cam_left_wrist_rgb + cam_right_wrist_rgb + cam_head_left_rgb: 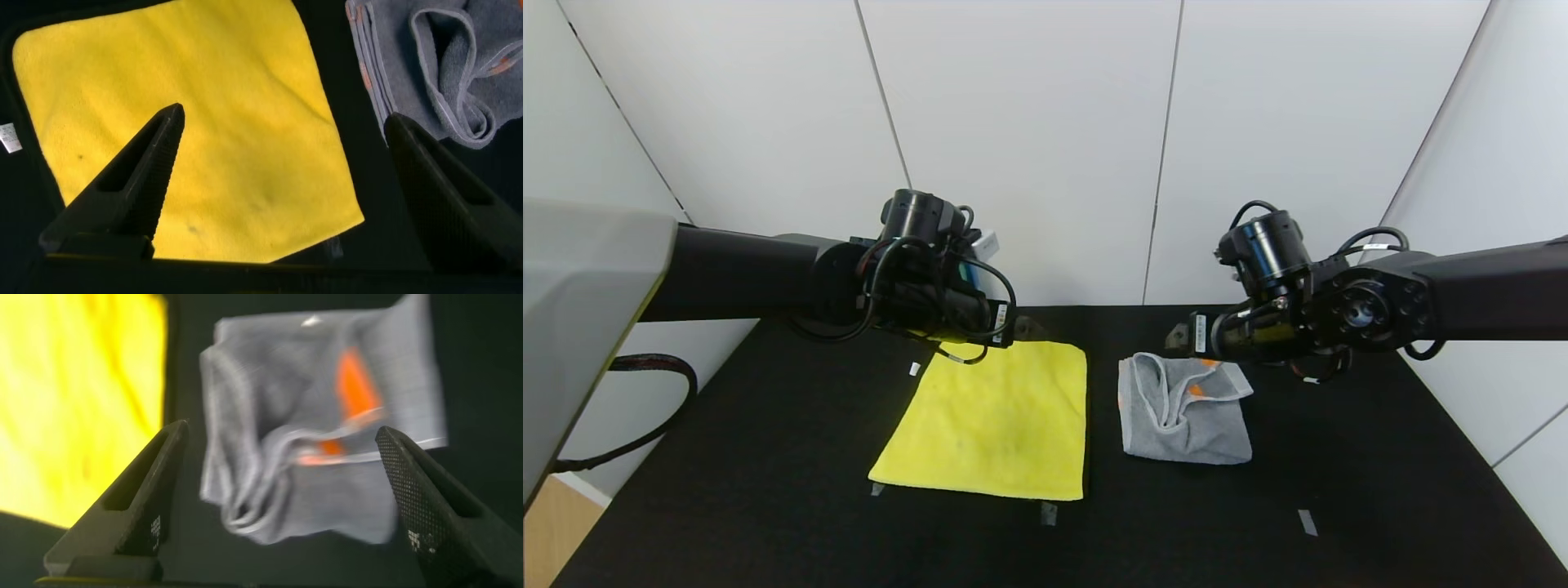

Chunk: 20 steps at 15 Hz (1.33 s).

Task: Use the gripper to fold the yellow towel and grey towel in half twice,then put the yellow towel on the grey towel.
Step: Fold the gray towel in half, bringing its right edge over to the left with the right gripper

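The yellow towel lies flat and spread out on the black table, left of centre; it also shows in the left wrist view and at the edge of the right wrist view. The grey towel lies to its right, folded small and rumpled, with orange patches and a pale border showing; it shows in the right wrist view and the left wrist view. My left gripper is open and empty above the yellow towel's far edge. My right gripper is open and empty above the grey towel's far edge.
The black table carries small grey tape marks near its front and a white tag left of the yellow towel. White wall panels stand behind. A black cable hangs at the left.
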Each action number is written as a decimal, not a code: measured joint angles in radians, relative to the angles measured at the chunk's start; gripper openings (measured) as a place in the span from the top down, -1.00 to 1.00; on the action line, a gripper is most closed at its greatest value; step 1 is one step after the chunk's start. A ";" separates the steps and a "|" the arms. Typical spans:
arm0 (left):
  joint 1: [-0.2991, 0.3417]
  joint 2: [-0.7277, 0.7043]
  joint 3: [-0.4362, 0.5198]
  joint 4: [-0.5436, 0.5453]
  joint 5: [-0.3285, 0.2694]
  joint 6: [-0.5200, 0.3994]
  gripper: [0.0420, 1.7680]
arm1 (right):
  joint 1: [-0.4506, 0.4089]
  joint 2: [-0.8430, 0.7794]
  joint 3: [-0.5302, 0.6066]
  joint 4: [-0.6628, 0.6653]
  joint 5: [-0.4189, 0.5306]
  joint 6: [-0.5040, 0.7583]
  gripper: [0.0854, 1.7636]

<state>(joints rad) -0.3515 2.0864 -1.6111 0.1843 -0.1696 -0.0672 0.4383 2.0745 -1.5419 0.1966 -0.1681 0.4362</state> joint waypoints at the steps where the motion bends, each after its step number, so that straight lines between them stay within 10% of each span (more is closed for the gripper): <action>1: 0.000 0.000 0.000 0.000 0.000 0.000 -0.94 | -0.035 -0.011 0.003 0.001 0.003 -0.007 -0.88; 8: 0.000 0.001 0.000 0.000 0.002 0.000 -0.94 | -0.204 0.034 0.037 -0.014 0.067 -0.019 -0.91; 20: 0.010 0.002 0.005 0.000 0.001 0.002 -0.94 | -0.151 0.133 -0.003 -0.040 0.154 0.050 -0.92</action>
<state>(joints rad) -0.3411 2.0887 -1.6064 0.1843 -0.1685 -0.0653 0.2870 2.2072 -1.5451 0.1566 -0.0143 0.4862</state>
